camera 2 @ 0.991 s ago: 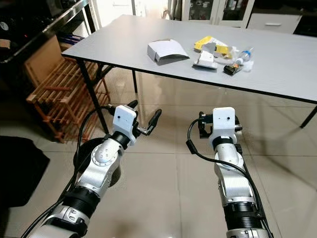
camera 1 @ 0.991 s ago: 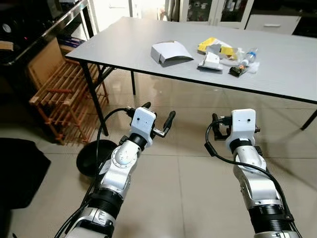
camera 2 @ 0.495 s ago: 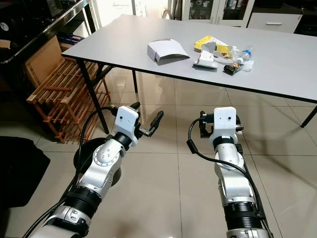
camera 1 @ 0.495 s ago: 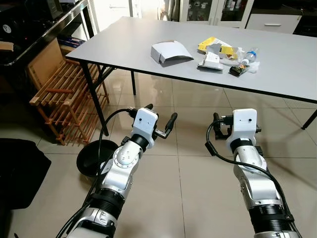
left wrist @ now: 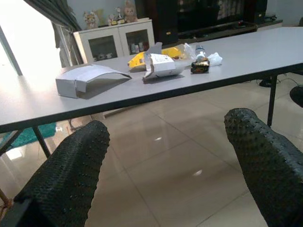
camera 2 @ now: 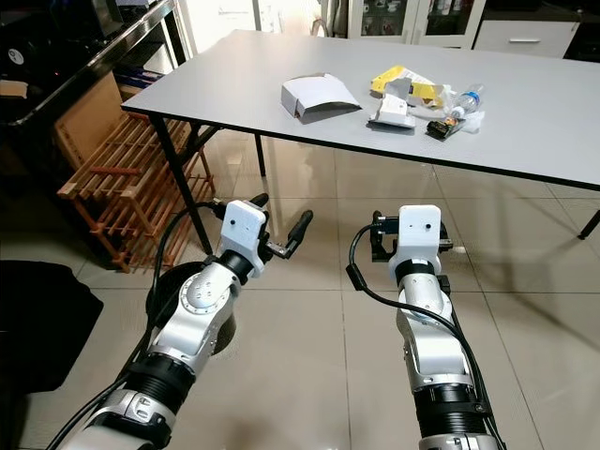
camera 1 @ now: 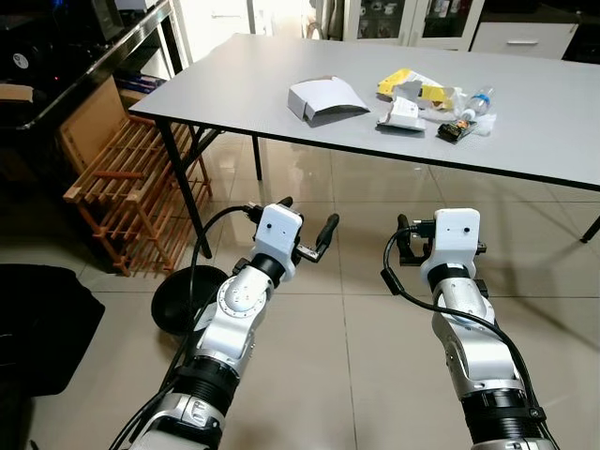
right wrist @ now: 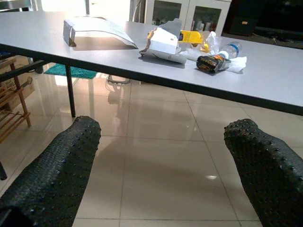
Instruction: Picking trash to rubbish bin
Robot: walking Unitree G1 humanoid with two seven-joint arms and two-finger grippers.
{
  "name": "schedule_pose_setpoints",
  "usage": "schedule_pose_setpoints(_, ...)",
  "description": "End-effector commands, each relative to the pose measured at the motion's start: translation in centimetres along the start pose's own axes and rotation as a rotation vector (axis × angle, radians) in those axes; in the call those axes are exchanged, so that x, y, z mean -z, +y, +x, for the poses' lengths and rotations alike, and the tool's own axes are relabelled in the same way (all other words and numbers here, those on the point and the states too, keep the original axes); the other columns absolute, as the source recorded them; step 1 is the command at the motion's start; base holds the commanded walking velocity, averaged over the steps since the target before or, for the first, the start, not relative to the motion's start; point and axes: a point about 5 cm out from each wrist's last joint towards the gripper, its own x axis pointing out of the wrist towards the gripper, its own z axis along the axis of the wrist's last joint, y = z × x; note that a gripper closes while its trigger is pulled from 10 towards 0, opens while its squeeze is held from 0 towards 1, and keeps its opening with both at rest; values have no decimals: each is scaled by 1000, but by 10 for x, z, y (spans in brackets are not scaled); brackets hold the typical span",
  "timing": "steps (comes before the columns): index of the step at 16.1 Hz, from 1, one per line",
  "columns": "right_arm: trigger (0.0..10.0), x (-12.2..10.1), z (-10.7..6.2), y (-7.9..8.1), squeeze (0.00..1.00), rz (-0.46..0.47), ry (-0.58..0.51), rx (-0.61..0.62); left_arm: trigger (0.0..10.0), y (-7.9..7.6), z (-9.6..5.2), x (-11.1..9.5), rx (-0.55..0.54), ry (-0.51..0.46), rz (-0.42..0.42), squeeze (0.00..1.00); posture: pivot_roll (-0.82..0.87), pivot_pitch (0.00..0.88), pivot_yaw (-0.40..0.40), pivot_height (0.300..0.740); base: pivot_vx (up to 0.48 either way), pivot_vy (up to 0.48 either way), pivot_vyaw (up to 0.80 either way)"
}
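Observation:
Trash lies on the grey table (camera 1: 234, 84) ahead: a flattened white cardboard box (camera 1: 323, 98), a yellow wrapper (camera 1: 405, 82), a small white carton (camera 1: 401, 113), a dark wrapper (camera 1: 456, 131) and a clear plastic bottle (camera 1: 478, 99). A round black bin (camera 1: 183, 302) stands on the floor by the table's near left leg. My left gripper (camera 1: 306, 223) is held open in the air just short of the table edge, above the height of its top, holding nothing. My right gripper (right wrist: 161, 161) is open too, level with the left one. Both point toward the table, well short of the trash.
A wooden slatted rack (camera 1: 131, 183) leans at the left beside a dark shelf unit (camera 1: 66, 66). A black object (camera 1: 42, 328) lies on the floor at the near left. Beige tiled floor (camera 1: 356, 309) spreads between me and the table. Cabinets (camera 1: 441, 19) stand behind the table.
The whole view has shifted slightly, so the camera moved. Both arms keep the same raised pose with their fingers open.

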Motion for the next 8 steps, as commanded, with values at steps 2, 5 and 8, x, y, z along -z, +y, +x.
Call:
schedule_pose_setpoints(2, 10000, 6, -6, -5, 0, 13, 17, 31, 10000, 1, -1, -3, 10, -9, 4, 0, -94, 24, 72, 740, 0, 0, 0)
schedule_pose_setpoints(5, 10000, 8, -8, -4, 0, 15, 29, 23, 10000, -1, -3, -2, 0, -8, -11, 0, -96, 37, 59, 740, 0, 0, 0)
schedule_pose_setpoints(8, 10000, 7, -10, -2, 0, 0, 28, 6, 10000, -4, -5, -1, 2, -1, -11, 0, -96, 52, 45, 740, 0, 0, 0)
